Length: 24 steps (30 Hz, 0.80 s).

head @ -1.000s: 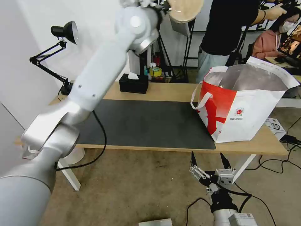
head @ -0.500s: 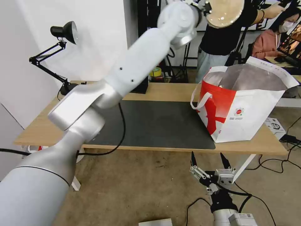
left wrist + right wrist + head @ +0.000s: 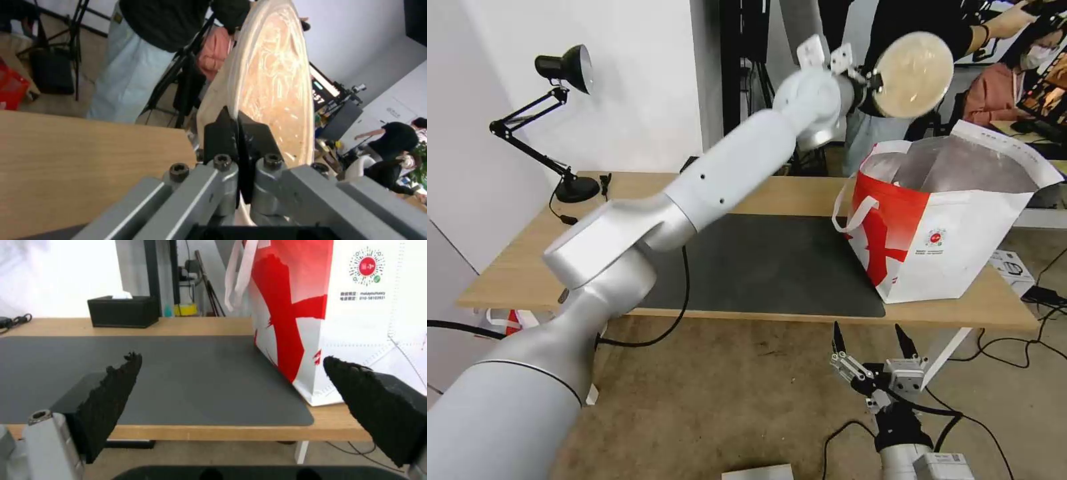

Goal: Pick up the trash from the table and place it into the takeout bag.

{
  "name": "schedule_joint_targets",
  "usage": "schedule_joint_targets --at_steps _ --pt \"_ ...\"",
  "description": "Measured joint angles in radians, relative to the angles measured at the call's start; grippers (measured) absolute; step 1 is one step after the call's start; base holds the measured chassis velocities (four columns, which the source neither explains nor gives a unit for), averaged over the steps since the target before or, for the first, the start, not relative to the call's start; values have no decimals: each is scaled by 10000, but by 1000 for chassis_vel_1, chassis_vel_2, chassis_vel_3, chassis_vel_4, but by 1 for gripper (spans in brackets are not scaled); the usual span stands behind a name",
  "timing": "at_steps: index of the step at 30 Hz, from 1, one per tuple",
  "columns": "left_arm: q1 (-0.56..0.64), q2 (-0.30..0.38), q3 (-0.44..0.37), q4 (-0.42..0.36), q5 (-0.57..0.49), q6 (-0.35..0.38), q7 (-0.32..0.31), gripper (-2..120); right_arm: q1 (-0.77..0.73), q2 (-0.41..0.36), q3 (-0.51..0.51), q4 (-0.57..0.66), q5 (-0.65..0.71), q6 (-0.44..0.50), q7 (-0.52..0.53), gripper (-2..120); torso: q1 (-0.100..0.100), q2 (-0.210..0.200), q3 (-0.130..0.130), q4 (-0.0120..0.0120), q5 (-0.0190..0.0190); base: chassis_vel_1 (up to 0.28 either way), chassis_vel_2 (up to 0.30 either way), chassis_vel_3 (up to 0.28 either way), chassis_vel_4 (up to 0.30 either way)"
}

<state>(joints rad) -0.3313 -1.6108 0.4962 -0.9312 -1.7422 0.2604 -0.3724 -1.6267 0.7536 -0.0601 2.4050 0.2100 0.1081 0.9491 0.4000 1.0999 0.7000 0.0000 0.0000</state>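
Your left gripper (image 3: 872, 85) has its jaws clamped on the rim of the beige bowl (image 3: 912, 75), held tipped on edge above the bag (image 3: 960, 220) on the worktop (image 3: 774, 193). Your right gripper (image 3: 870, 343) hangs below the worktop's front edge, jaws wide.

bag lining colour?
Silver foil, showing inside the open top of the bag, clearest in the head view.

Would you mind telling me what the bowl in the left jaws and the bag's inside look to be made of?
Beige round bowl: apparently shiny plastic, with a thin rim pinched in the left gripper. Large white and red takeout bag: its lining looks like shiny, creased silver foil.
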Motion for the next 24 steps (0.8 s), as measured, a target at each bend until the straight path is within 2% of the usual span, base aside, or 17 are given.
schedule_joint_targets --at_steps 4,12,20,24 --pt "-27 11 29 380 -44 55 213 0 0 0 0 0 0 0 0 100 0 1 0 2 -1 0 0 0 0" --pt "-16 16 100 537 -98 137 427 0 0 0 0 0 0 0 0 100 -1 0 0 0 -1 0 0 0 0" --pt "161 20 163 503 -114 254 444 0 0 0 0 0 -1 0 0 100 -1 0 0 -1 -1 0 0 0 0" --pt "395 23 142 343 -114 137 780 0 0 0 0 0 0 0 0 100 -1 1 0 -1 -1 0 0 0 0"
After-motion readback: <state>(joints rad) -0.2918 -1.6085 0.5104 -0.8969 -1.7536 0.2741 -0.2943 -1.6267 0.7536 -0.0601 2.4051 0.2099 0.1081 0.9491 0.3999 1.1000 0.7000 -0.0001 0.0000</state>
